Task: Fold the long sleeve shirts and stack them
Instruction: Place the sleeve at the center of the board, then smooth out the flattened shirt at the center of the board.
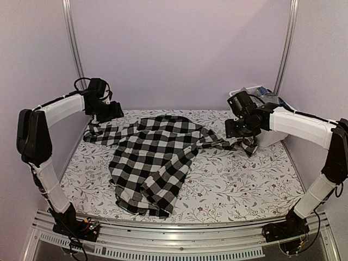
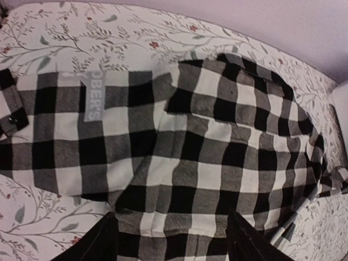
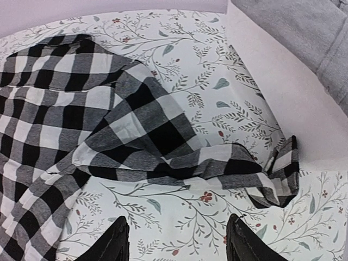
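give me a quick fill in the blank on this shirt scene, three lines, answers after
1. The checked shirt is black and ____.
2. The left gripper and the right gripper are both ____, with nothing between their fingers.
3. The white bin stands nearest the ____ arm.

Missing words: white; open; right
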Robot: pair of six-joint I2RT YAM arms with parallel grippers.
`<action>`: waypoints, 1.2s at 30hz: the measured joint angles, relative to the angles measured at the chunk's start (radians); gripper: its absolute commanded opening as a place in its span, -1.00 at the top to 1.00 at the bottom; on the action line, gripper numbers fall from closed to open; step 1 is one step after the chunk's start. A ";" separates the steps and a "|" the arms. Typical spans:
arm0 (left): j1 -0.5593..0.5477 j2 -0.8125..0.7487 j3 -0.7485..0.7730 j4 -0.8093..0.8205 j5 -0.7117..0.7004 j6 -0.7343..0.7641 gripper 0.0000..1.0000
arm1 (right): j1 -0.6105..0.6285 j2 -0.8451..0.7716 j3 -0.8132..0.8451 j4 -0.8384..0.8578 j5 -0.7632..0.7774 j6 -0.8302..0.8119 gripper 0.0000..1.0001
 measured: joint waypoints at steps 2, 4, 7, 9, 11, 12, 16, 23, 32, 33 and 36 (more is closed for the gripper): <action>-0.079 -0.063 -0.107 0.023 0.026 -0.016 -0.32 | 0.009 -0.006 -0.010 0.048 -0.041 -0.002 -0.15; -0.160 -0.116 -0.212 0.039 0.048 -0.034 -0.30 | 0.010 0.000 0.000 0.083 -0.062 -0.010 -0.02; -0.266 -0.170 -0.348 0.055 0.080 -0.060 -0.29 | 0.009 0.055 0.069 0.113 -0.078 -0.025 0.23; -0.322 -0.190 -0.418 0.061 0.097 -0.076 -0.29 | 0.008 0.111 0.131 0.134 -0.083 -0.034 0.38; -0.366 -0.207 -0.472 0.061 0.113 -0.092 -0.29 | 0.008 0.186 0.202 0.158 -0.092 -0.037 0.46; -0.381 -0.216 -0.493 0.061 0.122 -0.098 -0.29 | 0.006 0.222 0.229 0.167 -0.097 -0.041 0.48; -0.423 -0.254 -0.545 0.064 0.157 -0.119 -0.30 | 0.001 0.349 0.295 0.191 -0.118 -0.044 0.53; -0.483 -0.262 -0.605 0.083 0.249 -0.119 -0.29 | -0.034 0.476 0.299 0.187 -0.127 -0.035 0.59; -0.550 -0.188 -0.610 0.090 0.290 -0.118 0.00 | -0.061 0.518 0.241 0.215 -0.172 -0.015 0.62; -0.560 -0.179 -0.610 0.089 0.287 -0.117 0.04 | -0.064 0.525 0.233 0.215 -0.174 -0.013 0.62; -0.587 -0.152 -0.609 0.083 0.267 -0.121 0.37 | -0.069 0.547 0.214 0.219 -0.186 -0.010 0.63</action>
